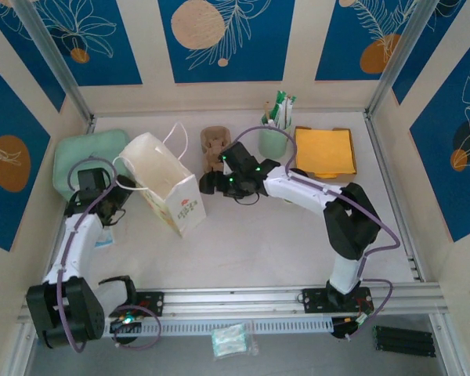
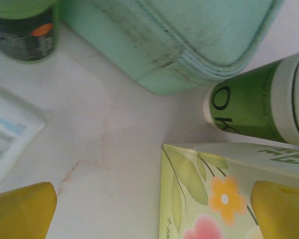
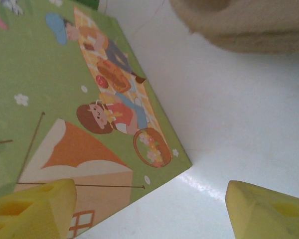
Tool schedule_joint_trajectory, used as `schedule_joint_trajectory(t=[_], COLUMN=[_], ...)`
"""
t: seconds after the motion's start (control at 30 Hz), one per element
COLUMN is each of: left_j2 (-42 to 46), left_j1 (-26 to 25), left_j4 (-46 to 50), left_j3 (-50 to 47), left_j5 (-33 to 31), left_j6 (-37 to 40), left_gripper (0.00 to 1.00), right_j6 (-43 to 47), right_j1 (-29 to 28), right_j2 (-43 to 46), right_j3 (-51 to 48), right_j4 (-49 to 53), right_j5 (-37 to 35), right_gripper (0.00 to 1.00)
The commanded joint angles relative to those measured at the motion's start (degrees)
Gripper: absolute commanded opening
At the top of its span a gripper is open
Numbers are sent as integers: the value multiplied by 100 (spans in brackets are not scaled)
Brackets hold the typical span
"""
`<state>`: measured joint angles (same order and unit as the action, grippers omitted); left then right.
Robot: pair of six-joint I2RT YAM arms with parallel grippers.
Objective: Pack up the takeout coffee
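Two arms work over one worktop (image 1: 298, 235), each with one claw. Around them I count one paper bag (image 1: 163, 186), one mint-green pouch (image 1: 78, 155), one stack of orange napkins (image 1: 323, 151), one green holder (image 1: 273, 139) stuffed with sachets, and one brown object (image 1: 214, 144) at the back. The left wrist view adds one dark green container (image 2: 25, 30) and one printed leaflet (image 2: 7, 134).

There is one takeout coffee (image 2: 249, 109) in sight, a green-and-white cup. It sits at the right of the left wrist view, and its far end is cut off by the frame edge, so the lid cannot be made out. It lies just beside the corner of the pouch and just beyond the flowered edge of the bag.

The left claw (image 2: 149, 211) stands wide open with nothing between its yellow fingertips (image 2: 22, 209). The cup is ahead of it and off to the right-hand finger's side, clear of both fingers.

The right claw (image 3: 149, 209) is spread apart too, gripping nothing. It hangs over a corner of the bag's picnic-printed face, with the brown object ahead of it.
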<state>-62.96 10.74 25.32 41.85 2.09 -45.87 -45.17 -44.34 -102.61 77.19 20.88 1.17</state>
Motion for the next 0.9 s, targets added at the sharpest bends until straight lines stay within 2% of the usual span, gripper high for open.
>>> schedule_joint_trajectory(t=[0.0,0.17,0.3,0.63,0.87], left_j2=[-272,-634,-659,60,914], left_j1=[80,86,118,571,944], left_j4=[-546,-671,-586,160,786], left_j3=[125,320,470,567,518], left_j5=[524,772,828,561,145], left_j6=[364,597,782,862,707], left_gripper=[99,99,100,99,99], right_j6=[-82,-136,-106,-128,-338], right_j1=[-174,-347,-257,734,1381], right_j2=[-58,-41,108,875,865], right_j3=[196,189,172,-127,-122], right_j4=[144,218,375,583,535], right_j5=[-63,-161,-282,-217,190], right_gripper=[79,79,79,78,75])
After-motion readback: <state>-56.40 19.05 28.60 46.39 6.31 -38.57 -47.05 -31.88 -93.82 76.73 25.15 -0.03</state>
